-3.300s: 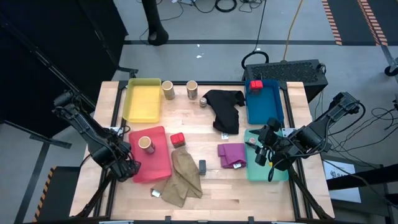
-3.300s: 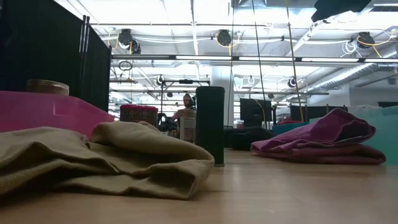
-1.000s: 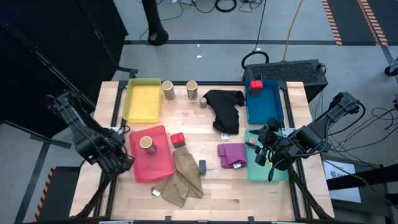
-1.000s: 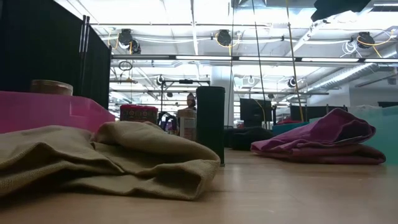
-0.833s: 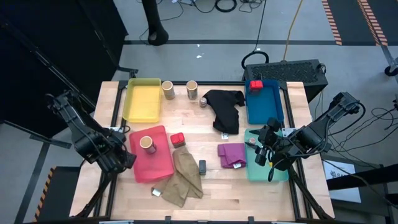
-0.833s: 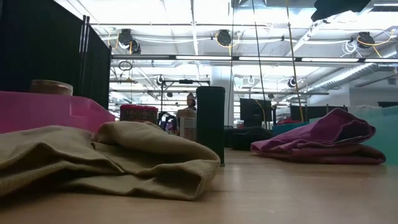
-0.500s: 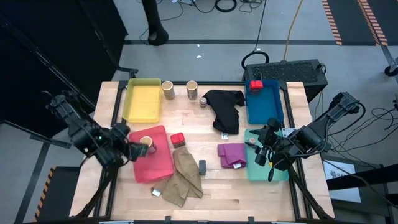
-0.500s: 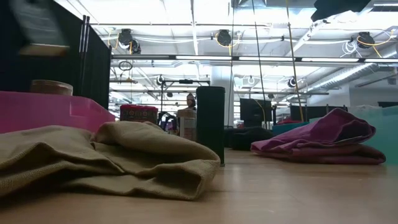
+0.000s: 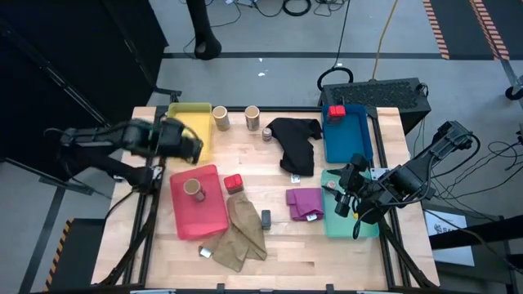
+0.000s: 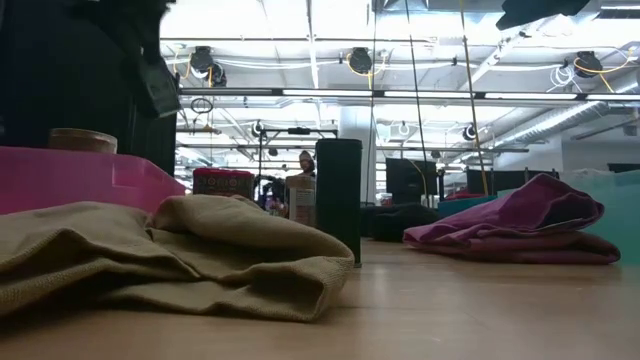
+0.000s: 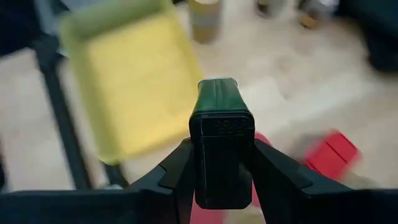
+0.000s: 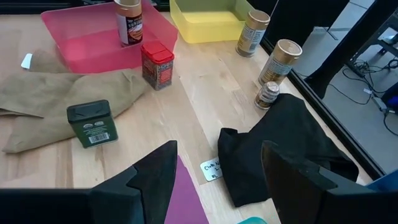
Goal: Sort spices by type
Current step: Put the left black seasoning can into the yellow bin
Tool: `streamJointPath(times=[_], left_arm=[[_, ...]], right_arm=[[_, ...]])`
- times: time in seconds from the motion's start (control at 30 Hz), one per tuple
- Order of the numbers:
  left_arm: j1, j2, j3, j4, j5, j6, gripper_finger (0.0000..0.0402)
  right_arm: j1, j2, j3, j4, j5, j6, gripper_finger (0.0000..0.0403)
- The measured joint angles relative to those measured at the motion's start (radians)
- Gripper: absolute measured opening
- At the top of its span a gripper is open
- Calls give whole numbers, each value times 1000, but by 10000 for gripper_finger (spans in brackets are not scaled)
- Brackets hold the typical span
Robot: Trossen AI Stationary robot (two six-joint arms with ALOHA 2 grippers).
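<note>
The left gripper (image 11: 221, 177) is closed on a dark green tin (image 11: 221, 146), held upright between its fingers, and in the high view it hangs over the near edge of the yellow tray (image 9: 189, 139) at about ten o'clock on the table. The right gripper (image 12: 214, 168) rests with its jaws apart and empty over the teal tray (image 9: 331, 224) at about four o'clock. Of the other spices, one tan cylinder (image 9: 193, 189) stands in the red tray (image 9: 200, 220) at about eight o'clock, two more tan cylinders (image 9: 221, 118) stand just beyond the yellow tray at eleven o'clock with a small grey jar (image 9: 266, 133) beside them, a red box (image 9: 234, 182) sits just outside the red tray, another red box (image 9: 336, 111) lies in the blue tray (image 9: 347, 143) at one o'clock, and a second green tin (image 12: 91, 123) stands by the khaki cloth (image 9: 241, 233) near six o'clock. The risk from here looks to be a misplaced drop: the tin is gripped near the top by its lid, and a release from height could tip it onto the tray rim or onto the table. Choosing the wrong tray would also mix it with another type.
</note>
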Motion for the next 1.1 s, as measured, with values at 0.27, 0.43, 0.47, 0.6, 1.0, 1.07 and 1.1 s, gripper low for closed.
streamJointPath(times=[0.27, 0.43, 0.47, 0.6, 1.0, 1.07, 1.1], left_arm=[[454, 24, 0, 228, 128, 445, 135], [708, 110, 0, 227, 211, 622, 134], [751, 132, 0, 222, 222, 652, 134], [884, 238, 0, 248, 285, 740, 134], [1023, 506, -29, 349, 407, 891, 134], [1029, 508, -43, 379, 411, 892, 134], [1032, 507, -48, 390, 411, 892, 134]], right_arm=[[0, 0, 0, 1, 0, -2, 215], [0, 0, 0, 1, 0, -2, 215], [0, 0, 0, 1, 0, -2, 215], [0, 0, 0, 1, 0, -2, 215], [0, 0, 0, 1, -1, 6, 215], [0, 0, 0, 1, -2, 6, 215], [0, 0, 0, 1, -2, 6, 215]])
